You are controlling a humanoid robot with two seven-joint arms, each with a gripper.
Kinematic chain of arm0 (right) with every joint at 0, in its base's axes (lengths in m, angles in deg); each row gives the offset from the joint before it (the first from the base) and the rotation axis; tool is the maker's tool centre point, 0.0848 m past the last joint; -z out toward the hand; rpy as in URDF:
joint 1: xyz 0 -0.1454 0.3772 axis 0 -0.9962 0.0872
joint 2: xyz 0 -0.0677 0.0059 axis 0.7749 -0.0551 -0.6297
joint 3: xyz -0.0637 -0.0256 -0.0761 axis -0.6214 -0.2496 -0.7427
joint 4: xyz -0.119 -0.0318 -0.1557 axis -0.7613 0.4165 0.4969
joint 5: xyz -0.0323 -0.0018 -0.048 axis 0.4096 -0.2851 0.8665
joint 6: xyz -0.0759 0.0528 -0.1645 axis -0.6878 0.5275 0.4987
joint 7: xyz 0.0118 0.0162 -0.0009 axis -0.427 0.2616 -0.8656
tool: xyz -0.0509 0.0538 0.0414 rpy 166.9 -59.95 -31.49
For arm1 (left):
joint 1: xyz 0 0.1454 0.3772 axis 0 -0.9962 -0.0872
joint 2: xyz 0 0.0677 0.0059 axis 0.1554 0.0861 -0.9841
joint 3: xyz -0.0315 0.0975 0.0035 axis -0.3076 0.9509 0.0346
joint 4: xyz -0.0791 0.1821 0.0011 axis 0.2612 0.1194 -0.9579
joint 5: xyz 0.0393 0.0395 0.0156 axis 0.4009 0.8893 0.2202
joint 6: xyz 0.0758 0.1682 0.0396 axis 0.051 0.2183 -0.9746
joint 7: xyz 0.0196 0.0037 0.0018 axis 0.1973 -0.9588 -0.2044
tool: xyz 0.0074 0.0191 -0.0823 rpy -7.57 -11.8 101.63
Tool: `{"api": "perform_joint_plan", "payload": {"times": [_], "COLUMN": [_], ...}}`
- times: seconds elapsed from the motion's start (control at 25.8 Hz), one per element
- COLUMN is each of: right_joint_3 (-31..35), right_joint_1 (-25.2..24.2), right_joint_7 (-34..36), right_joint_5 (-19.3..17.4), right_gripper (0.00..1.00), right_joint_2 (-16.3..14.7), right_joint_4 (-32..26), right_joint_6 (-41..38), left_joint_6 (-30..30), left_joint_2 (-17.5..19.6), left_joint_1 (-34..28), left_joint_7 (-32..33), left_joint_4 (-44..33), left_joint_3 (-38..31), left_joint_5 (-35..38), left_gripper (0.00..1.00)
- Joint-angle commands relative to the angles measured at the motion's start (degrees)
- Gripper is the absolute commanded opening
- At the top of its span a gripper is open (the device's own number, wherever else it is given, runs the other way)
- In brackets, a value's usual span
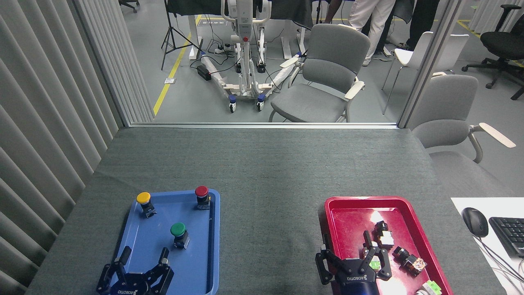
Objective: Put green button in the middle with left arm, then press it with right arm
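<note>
The green button (178,234) was seen standing upright in the blue tray (143,233) at the left of the grey surface (266,172), with a yellow button (144,202) and a red button (202,196) farther back in the same tray. The left tool (143,256) was held released over the tray's near end, just short of the green button, nothing between them. The right tool (347,252) was spread open over the red tray (339,209), near small dark parts (382,234). "ROBOTIQ" was printed on both tools. A mouse (475,221) and keyboard (509,233) lay at the right edge.
</note>
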Motion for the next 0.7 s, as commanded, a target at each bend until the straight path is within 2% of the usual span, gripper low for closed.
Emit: {"api": "perform_joint_plan", "payload": {"times": [0.0,0.23,0.39,0.66], "right_joint_3": [-0.09,0.09,-0.09,0.44], "right_joint_1": [-0.6,-0.77,-0.77,-0.42], "right_joint_7": [0.74,-0.75,-6.03,-6.03], "right_joint_5": [-0.13,-0.22,-0.22,0.31], "right_gripper": [0.99,0.99,1.0,1.0], "right_joint_2": [0.51,1.39,2.0,4.37], "right_joint_4": [0.07,-0.01,-0.37,-0.1], "right_joint_6": [-0.1,0.08,-0.45,-0.19], "left_joint_6": [0.61,0.78,0.78,0.61], "left_joint_2": [-0.08,-0.6,-0.43,-0.08], "left_joint_1": [0.02,0.02,-0.06,0.82], "left_joint_7": [0.14,0.4,0.49,0.58], "left_joint_4": [0.21,1.01,1.09,5.4], "left_joint_3": [0.06,0.24,0.32,1.38], "left_joint_5": [-0.17,-0.09,0.09,0.7], "left_gripper": [1.0,1.0,1.0,1.0]}}
